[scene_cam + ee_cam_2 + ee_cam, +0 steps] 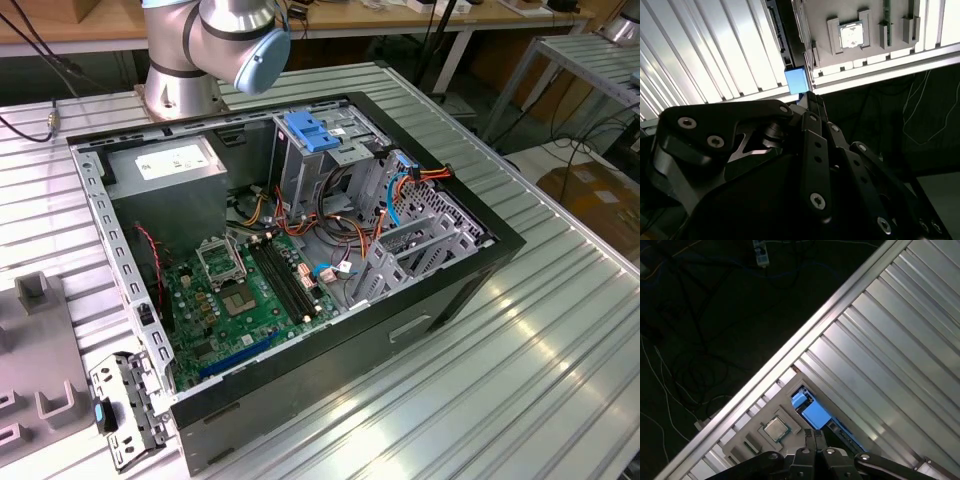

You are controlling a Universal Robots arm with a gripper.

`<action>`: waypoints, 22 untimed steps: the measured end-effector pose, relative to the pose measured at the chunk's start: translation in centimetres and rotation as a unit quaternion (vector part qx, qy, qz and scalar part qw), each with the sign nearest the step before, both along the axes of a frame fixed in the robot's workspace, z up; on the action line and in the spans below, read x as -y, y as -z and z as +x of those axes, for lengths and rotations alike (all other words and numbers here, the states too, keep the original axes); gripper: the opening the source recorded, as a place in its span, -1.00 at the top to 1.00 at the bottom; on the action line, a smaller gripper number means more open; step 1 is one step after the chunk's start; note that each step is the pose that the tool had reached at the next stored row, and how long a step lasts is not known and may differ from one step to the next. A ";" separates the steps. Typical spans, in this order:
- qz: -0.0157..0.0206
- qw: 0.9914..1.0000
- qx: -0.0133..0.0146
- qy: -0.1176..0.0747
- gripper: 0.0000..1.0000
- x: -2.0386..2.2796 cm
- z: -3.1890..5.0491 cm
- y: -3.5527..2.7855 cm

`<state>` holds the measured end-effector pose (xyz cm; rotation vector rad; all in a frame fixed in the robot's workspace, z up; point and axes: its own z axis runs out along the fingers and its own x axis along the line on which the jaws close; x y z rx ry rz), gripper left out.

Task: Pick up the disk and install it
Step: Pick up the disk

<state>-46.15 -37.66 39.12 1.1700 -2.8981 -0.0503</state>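
Note:
The disk (124, 408) lies on the grey fixture tray, outside the exterior view. It shows a dark body and a bright blue end piece. In both wrist views that blue end (796, 80) (814, 414) sits just beyond my fingertips, with the dark body running away along the tray. My gripper (808, 96) (815, 436) hovers above it, apart from it. The black fingers are pressed together with nothing between them.
The grey fixture tray (40, 350) (830, 55) under the disk carries a processor chip (851, 36) (776, 428). The open case (300, 250) holds a green motherboard (240, 300), cables and a drive cage with a light-blue latch (310, 132). The table edge (805, 335) drops to a dark floor with cables.

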 end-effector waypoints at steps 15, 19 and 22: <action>0.000 0.999 0.000 -0.033 0.79 0.00 0.00 0.00; 0.000 0.999 0.000 -0.045 0.79 0.00 0.00 0.00; 0.000 0.999 0.000 -0.052 0.79 0.00 0.00 0.00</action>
